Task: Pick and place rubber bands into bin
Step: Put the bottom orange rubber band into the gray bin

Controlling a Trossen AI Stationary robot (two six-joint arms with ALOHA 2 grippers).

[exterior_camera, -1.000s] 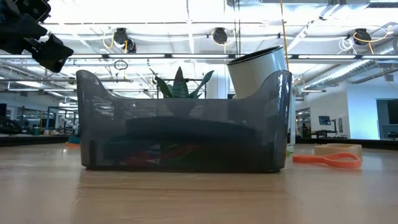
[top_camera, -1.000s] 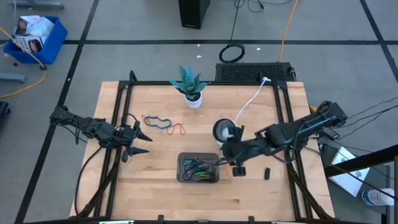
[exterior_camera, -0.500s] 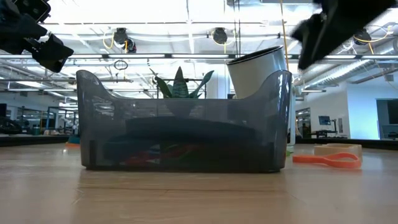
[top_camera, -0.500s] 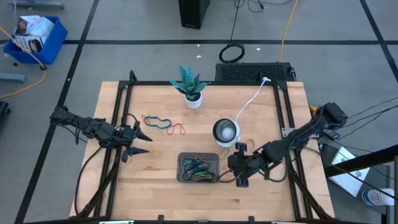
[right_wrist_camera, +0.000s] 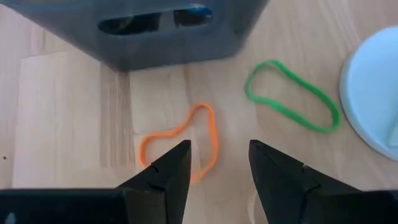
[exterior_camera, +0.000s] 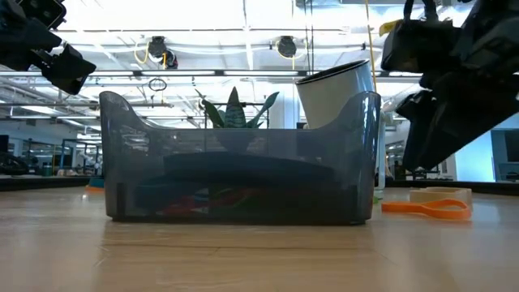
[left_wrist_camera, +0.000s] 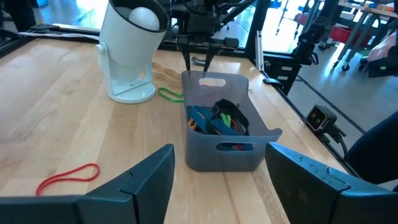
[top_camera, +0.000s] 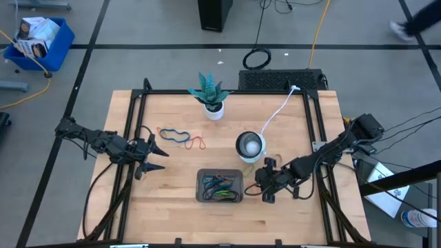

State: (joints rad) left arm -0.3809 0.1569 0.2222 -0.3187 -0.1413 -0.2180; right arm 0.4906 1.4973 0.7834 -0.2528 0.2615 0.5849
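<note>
Jaws on my right gripper (right_wrist_camera: 214,171) stood spread and empty, poised over an orange band (right_wrist_camera: 180,143) that lay flat on the bench (top_camera: 172,207) just outside the short end of the bin (top_camera: 219,187), with a green band (right_wrist_camera: 292,96) nearby beside the base of the white bowl (top_camera: 249,145). My left gripper (left_wrist_camera: 217,171) waited well off to the far side of the bench, jaws likewise apart and holding nothing. The bin already held a tangle of blue, green and orange bands (left_wrist_camera: 217,119). Over near the potted plant (top_camera: 209,93), a blue band (top_camera: 175,134) and a red band (top_camera: 198,144) lay together on the wood, and a tan band (left_wrist_camera: 166,71) sat to the right of the bowl. I judged these loops to be almost weightless, limp and a little tacky; a loop lifted by one strand would droop and stretch, and might snag on the bin wall or spring off the fingers on release. For the orange one I reckoned the best hold was across a single strand where it curved nearest the jaws, pressing down to the bench so the thin rubber could not slip beneath the fingertips.
</note>
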